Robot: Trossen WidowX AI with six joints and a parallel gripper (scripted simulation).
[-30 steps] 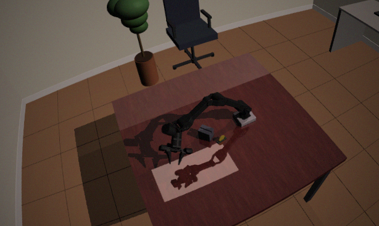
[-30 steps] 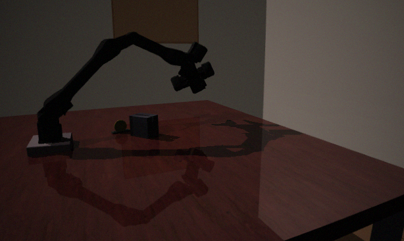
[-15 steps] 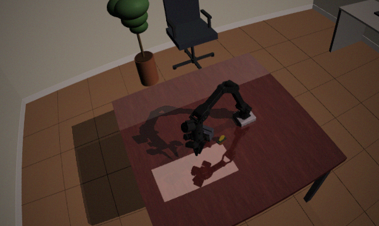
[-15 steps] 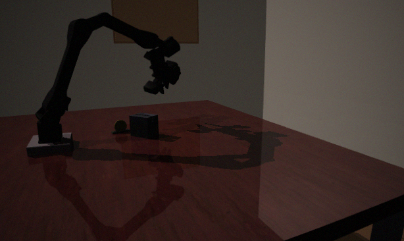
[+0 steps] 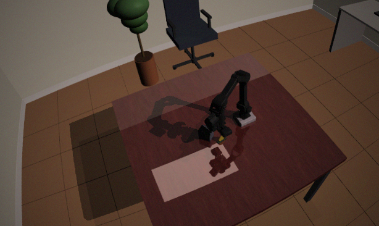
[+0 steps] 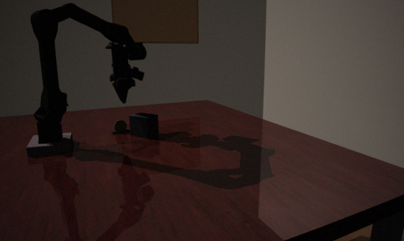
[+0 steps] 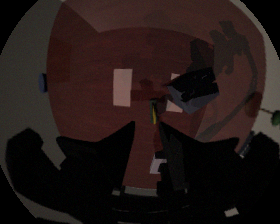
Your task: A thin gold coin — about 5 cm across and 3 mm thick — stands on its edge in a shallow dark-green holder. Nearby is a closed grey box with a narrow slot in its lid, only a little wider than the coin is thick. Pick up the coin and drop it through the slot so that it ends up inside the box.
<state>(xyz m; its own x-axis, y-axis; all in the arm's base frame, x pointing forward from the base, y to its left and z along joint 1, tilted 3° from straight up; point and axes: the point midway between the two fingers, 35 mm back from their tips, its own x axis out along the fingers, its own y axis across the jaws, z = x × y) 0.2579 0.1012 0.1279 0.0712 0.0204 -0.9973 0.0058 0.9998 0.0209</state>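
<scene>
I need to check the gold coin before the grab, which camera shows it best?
The exterior view: the coin stands edge-up beside the grey box, unobstructed. The top view shows a yellow sliver under the arm; the wrist view, a thin yellow line.

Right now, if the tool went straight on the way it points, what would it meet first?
Probably the coin: the tool points down, hanging almost directly above it, with the box off to one side. Depth is hard to judge.
</scene>
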